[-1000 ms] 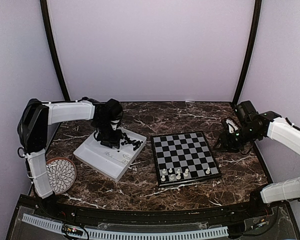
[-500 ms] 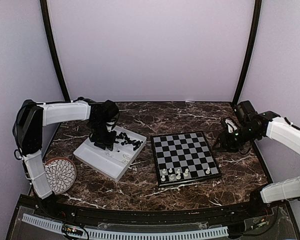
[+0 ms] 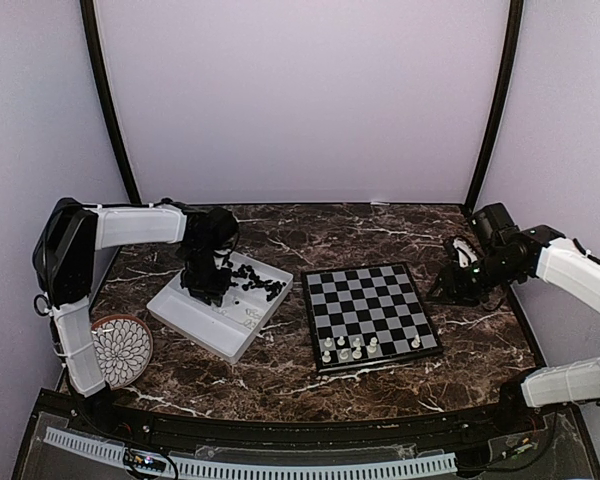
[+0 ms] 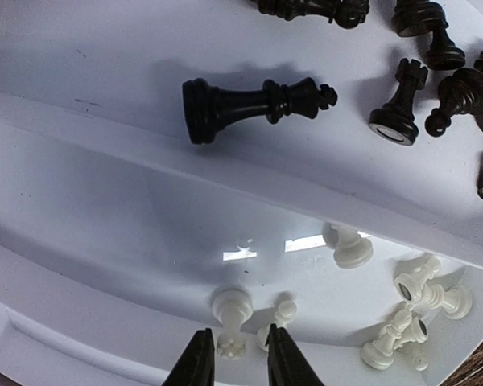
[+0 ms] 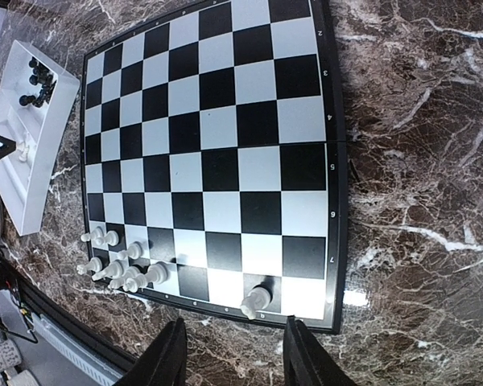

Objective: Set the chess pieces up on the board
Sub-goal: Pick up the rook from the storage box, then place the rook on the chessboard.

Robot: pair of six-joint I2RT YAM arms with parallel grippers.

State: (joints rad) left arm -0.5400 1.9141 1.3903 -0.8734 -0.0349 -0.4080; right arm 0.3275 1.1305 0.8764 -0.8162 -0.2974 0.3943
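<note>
Looking down from the top cam: the board [image 3: 370,310] lies on the marble table [image 3: 280,380], marble showing on every side, a few white chess pieces [image 3: 355,347] on its near rows. Left wrist: left claw [image 4: 235,362] slightly open around a white piece [image 4: 230,315] in the tray [image 4: 105,201]. Right wrist: right claw [image 5: 232,354] open, empty, over the board's near edge; border digits 3 to 7 are readable.

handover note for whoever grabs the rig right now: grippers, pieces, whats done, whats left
Left gripper: fingers straddle a white piece in the tray; grip not confirmed.
Right gripper: open, empty, hovering by the board edge.
Done: a few set white pieces stand along one board edge.
Left: black pieces and loose white pieces lie in the tray.
</note>
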